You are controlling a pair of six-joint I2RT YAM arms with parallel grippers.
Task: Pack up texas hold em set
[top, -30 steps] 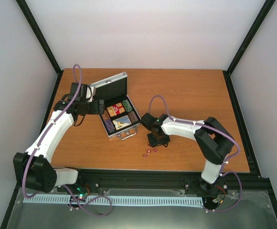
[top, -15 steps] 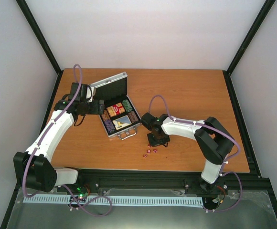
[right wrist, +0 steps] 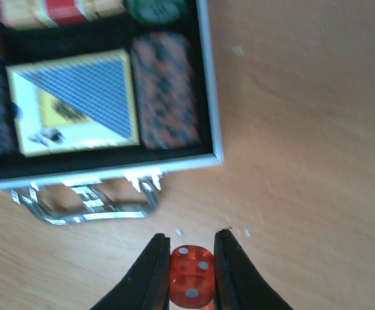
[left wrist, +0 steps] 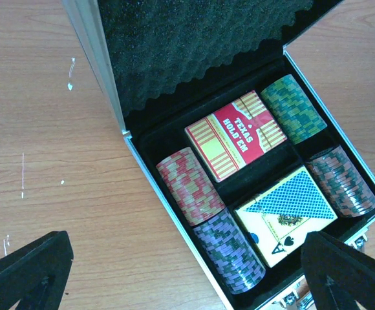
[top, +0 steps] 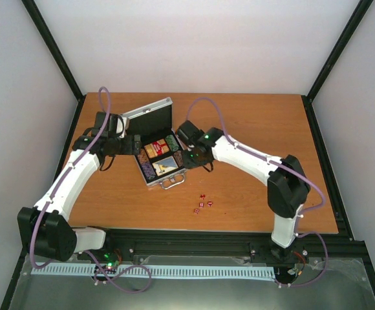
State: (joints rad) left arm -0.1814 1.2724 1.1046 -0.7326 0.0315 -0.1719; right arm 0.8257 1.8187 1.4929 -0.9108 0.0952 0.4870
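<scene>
**Right gripper holds 1 red die beside the open case**

The wooden table (top: 252,129) carries the silver briefcase (top: 150,175), which sits left of centre with its foam-lined lid (top: 150,117) raised on the far-left side. Inside the black lining sit 2 card decks, the red deck (left wrist: 236,135) and the blue-yellow deck (left wrist: 284,216). They are flanked by 4 chip stacks: green (left wrist: 293,108), red (left wrist: 189,186), purple (left wrist: 229,252) and dark red (left wrist: 341,181). A few loose red dice (top: 202,203) lie on the bare wood nearer the arm bases, well apart from the case (too small to count surely).

In the right wrist view, the case's silver front rim and its metal handle (right wrist: 87,203) lie between the right gripper (right wrist: 192,255) and the compartments. The dark red stack and the blue-yellow deck sit just behind that rim.

The right gripper's fingers (right wrist: 156,271) are drawn narrow and pinch a single red die (right wrist: 191,278) between them, both pads touching it. The die is over the table, just outside the case near the handle.

The left gripper (left wrist: 187,258) stands spread wide at the case's left side, holding nothing. Its 2 fingertips (left wrist: 29,271) frame the near edge of the case.
</scene>
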